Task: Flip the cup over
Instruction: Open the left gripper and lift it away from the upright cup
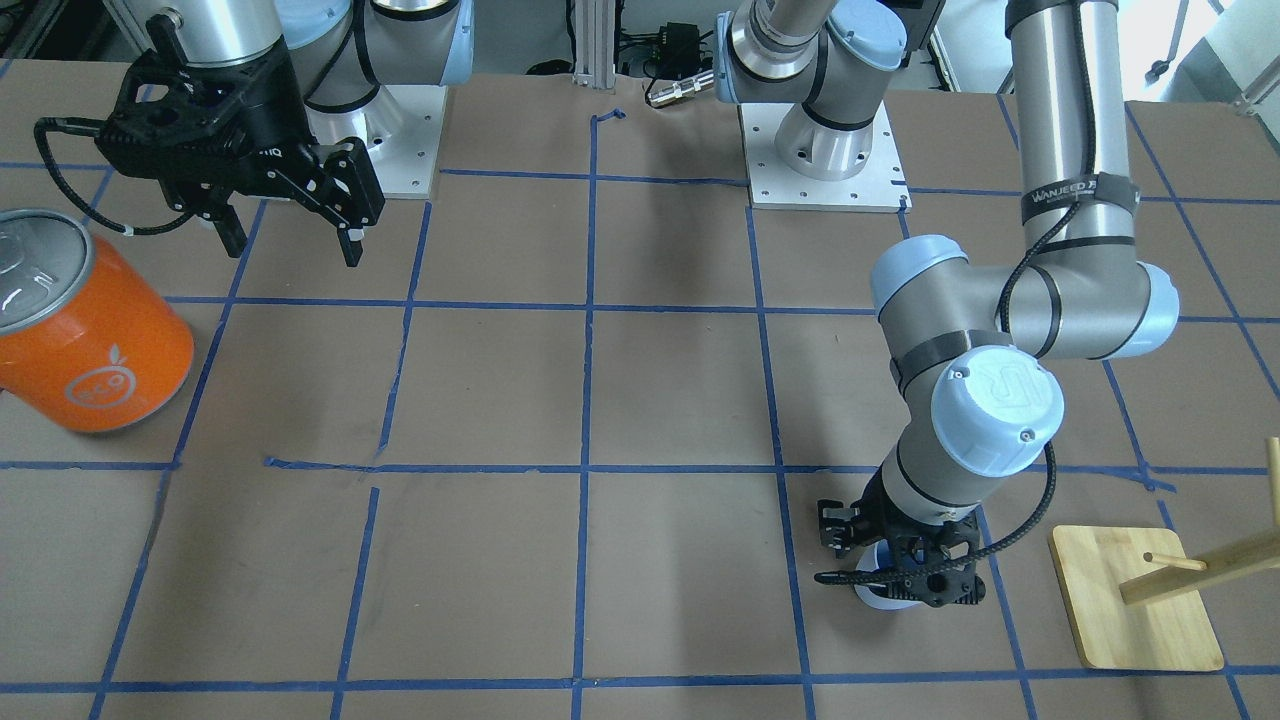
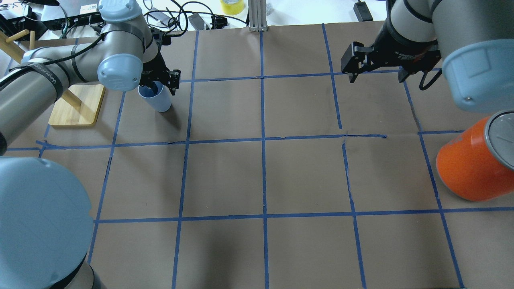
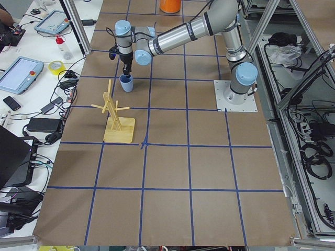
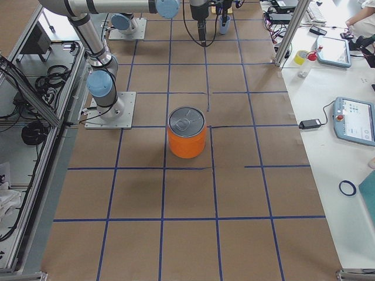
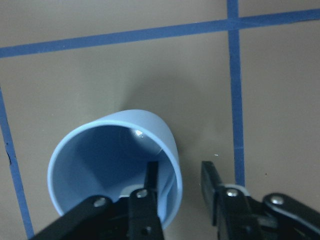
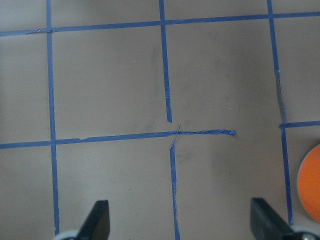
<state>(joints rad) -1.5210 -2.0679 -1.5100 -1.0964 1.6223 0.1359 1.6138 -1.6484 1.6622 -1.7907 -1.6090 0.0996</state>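
Left wrist view: cup mouth-up, bluish inside facing the camera. Left hand straddles its wall, one finger inside, one outside with a gap showing. Jaws apart, not clamped.
Front view: the hand hides most of the cup.
Left side view: cup stands on its base, long axis vertical.
Overhead: cup at far left of bench, near wooden rack.
Right hand is spread wide and holds nothing at far right. Orange can sits nearer.

Upright orange can mid-table, small blue cup at far end
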